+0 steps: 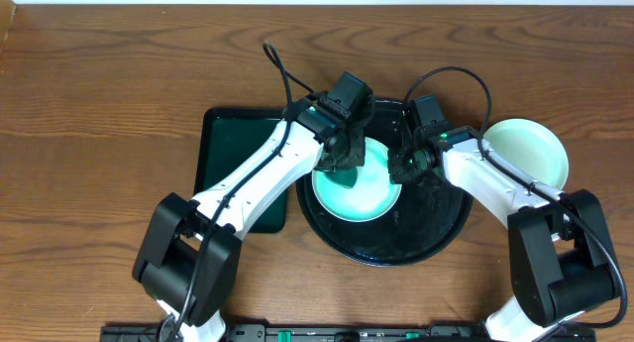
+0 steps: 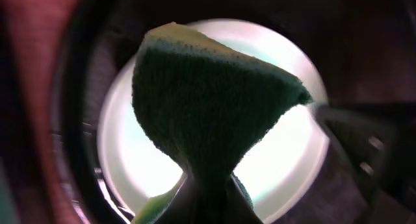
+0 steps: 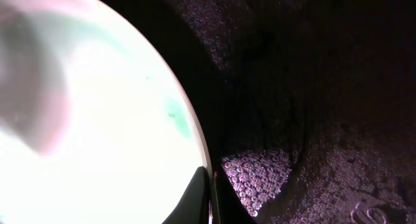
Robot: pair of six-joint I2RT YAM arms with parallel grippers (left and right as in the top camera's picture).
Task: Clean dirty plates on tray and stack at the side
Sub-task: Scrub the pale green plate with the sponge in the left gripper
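One pale green-tinted plate (image 1: 362,198) lies on the round black tray (image 1: 436,218). My left gripper (image 1: 342,166) is shut on a dark green sponge (image 2: 208,100) with a yellow-green edge, held over the plate (image 2: 292,152). My right gripper (image 1: 401,167) is shut on the plate's right rim; in the right wrist view its fingers (image 3: 198,198) pinch the edge of the plate (image 3: 117,152). A small green smear (image 3: 177,118) sits near that rim. A second white plate (image 1: 525,149) rests on the table to the right of the tray.
A smaller rectangular dark green tray (image 1: 233,144) lies left of the black tray, partly under my left arm. The black tray's floor (image 3: 312,120) is wet with droplets. Bare wooden table surrounds both trays.
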